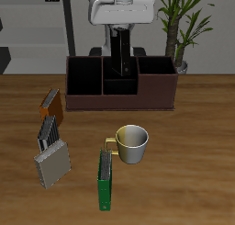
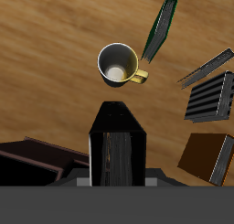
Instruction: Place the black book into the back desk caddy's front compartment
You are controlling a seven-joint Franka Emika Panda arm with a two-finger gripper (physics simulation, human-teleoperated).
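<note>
The table carries the back desk caddy, a long dark box set far back so its cells open upward to the arm. The gripper hangs over the caddy's middle with the black book upright beneath it, edge down, apparently to slide into the front compartment; the book's lower end appears level with or just inside the walls, depth unclear. Nearer the table's front edge stand a mug, a green book, an orange-brown book and 2 grey items, close together. The jaws appear clamped on the black book, and the wrist view shows the fingers on either side of it.
</note>
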